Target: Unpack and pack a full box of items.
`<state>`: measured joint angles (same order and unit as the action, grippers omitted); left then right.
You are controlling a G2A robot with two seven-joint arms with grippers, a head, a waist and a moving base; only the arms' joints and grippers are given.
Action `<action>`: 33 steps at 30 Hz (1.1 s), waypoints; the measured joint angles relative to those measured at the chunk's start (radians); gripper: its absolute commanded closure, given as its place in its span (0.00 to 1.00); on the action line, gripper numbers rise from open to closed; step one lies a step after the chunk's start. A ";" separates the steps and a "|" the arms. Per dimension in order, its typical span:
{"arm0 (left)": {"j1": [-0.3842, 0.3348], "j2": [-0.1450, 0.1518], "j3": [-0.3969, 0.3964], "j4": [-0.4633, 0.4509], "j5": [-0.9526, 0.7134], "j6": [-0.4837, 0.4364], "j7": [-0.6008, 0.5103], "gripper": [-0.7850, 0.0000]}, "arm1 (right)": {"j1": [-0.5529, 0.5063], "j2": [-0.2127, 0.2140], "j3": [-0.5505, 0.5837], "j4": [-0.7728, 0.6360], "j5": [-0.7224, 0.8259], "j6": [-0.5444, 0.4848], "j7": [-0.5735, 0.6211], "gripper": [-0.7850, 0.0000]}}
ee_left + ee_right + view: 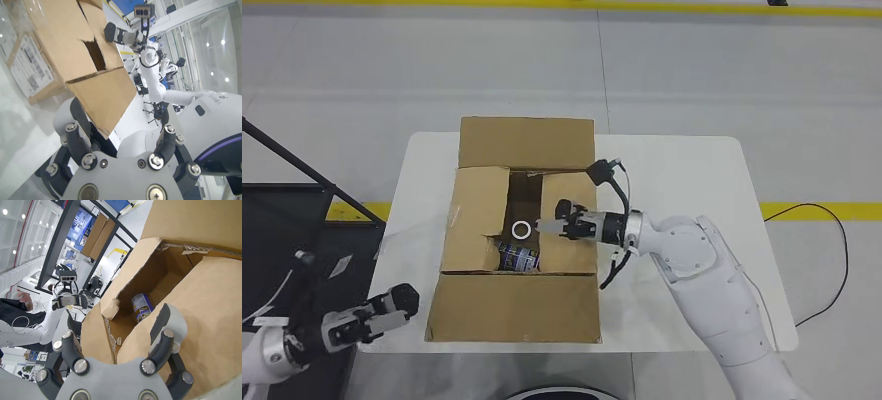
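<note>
On a white surface [682, 170], one cardboard box [512, 305] is set with its far and near flaps opened and its side flaps lying inward. Inside it, one blue-labelled can [519, 257] is seen. Of two hands, the right hand [554, 226] is held over the right flap's edge, fingers spread apart. The left hand [402, 298] is kept by the box's near left corner, fingers also spread.

The bench [692, 180] is a white top with rounded corners, standing on a pale floor [742, 60] crossed by a yellow line. Directly on the bench stands one brown cardboard box [477, 215], set on the robot's left half and running nearly from the far edge to the near edge. Its far and near top flaps are folded outward, the near flap lying flat toward the robot, and a white printed label [28, 62] is stuck to one side wall just above the bench surface.
</note>
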<state>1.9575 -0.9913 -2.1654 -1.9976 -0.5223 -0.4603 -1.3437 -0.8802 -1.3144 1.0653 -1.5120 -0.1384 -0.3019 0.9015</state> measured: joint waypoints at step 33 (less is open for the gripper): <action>0.122 0.038 0.066 0.021 -0.039 -0.004 -0.013 0.00 | 0.001 0.013 -0.026 -0.016 0.009 0.010 -0.012 0.00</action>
<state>2.0798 -0.9535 -2.0996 -1.9769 -0.5610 -0.4641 -1.3563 -0.8789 -1.3015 1.0389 -1.5280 -0.1290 -0.2919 0.8894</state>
